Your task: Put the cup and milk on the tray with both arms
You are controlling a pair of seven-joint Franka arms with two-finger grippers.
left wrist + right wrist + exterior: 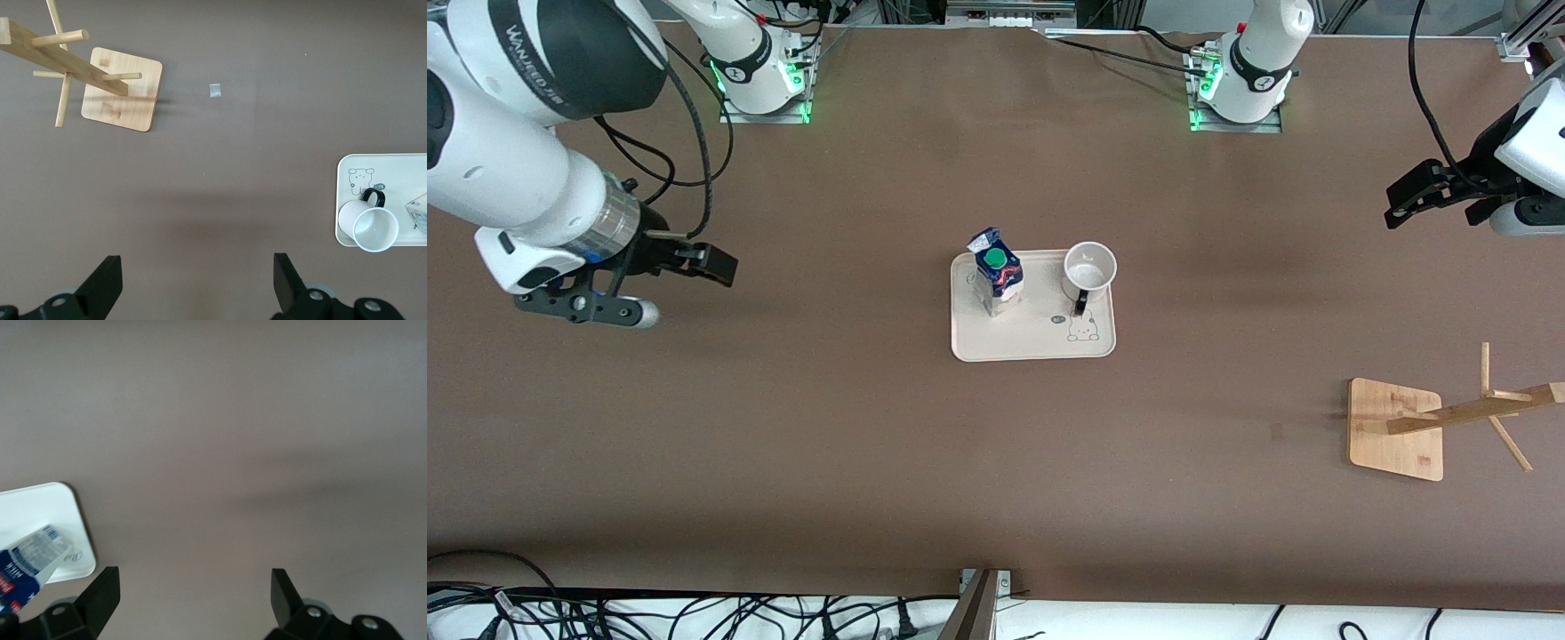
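The cream tray point(1032, 340) lies at the table's middle. The milk carton point(999, 276) with its green cap stands upright on the tray's end toward the right arm. The white cup point(1089, 269) stands upright on the tray beside it, toward the left arm, black handle facing the front camera. My left gripper point(1405, 200) is open and empty, up over bare table at the left arm's end. My right gripper point(685, 289) is open and empty, over bare table at the right arm's end. The left wrist view shows open fingers point(107, 287), the tray point(347, 200), cup point(370, 227) and carton point(419, 213). The right wrist view shows tray point(60, 507) and carton point(27, 567).
A wooden mug stand point(1396, 427) with a square base and slanted pegged post stands toward the left arm's end, nearer the front camera than the tray; it also shows in the left wrist view point(120, 90). Cables run along the table's near edge.
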